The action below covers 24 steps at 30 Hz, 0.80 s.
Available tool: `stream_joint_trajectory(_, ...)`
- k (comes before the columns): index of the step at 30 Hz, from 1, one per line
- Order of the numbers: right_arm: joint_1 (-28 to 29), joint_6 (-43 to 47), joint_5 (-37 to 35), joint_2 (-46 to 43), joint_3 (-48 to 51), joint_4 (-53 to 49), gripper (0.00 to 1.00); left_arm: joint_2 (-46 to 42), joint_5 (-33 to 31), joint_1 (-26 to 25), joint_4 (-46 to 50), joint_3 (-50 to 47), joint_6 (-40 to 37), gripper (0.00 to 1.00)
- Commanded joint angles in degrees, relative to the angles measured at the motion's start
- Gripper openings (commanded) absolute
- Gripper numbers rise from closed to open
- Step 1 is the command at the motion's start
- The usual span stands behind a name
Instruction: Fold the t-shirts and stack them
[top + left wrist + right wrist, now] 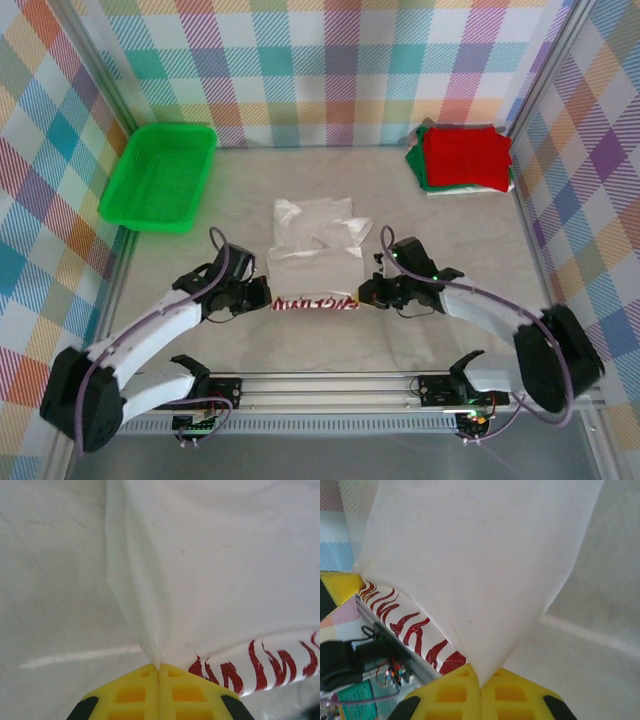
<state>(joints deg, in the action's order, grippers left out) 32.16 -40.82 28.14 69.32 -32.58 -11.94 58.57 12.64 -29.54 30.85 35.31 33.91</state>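
Observation:
A white t-shirt with red print lies in the middle of the table, its near edge lifted so a strip of the red print shows. My left gripper is shut on the shirt's near left corner; in the left wrist view the white cloth runs into the closed yellow fingers of that gripper. My right gripper is shut on the near right corner, with the cloth pinched at its tips. Folded red and green t-shirts are stacked at the back right.
A green plastic tray stands at the back left. Checked walls close in the table on three sides. A metal rail with the arm bases runs along the near edge.

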Motion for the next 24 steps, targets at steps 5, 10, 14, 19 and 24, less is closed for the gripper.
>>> stream_joint_trajectory(5,-0.1,1.3,-6.7,-10.5,-7.4,-17.4,0.00,-4.1,1.8,-1.9,10.0,8.6,1.3,0.00)
stream_joint_trajectory(10,-4.3,2.9,-9.4,-4.2,-16.3,-16.6,0.00,5.0,4.9,2.6,8.3,22.0,-1.8,0.00)
stream_joint_trajectory(14,-8.0,6.0,-9.8,4.1,-24.0,-16.3,0.00,14.5,6.8,7.1,6.3,30.6,-5.9,0.00)
stream_joint_trajectory(19,-12.8,8.2,-7.7,15.3,-31.3,-12.5,0.00,27.4,7.8,11.5,4.3,37.3,-10.6,0.00)
stream_joint_trajectory(24,-14.8,10.4,-8.1,29.5,-43.5,-12.8,0.03,41.7,7.7,15.7,1.5,46.9,-13.9,0.00)
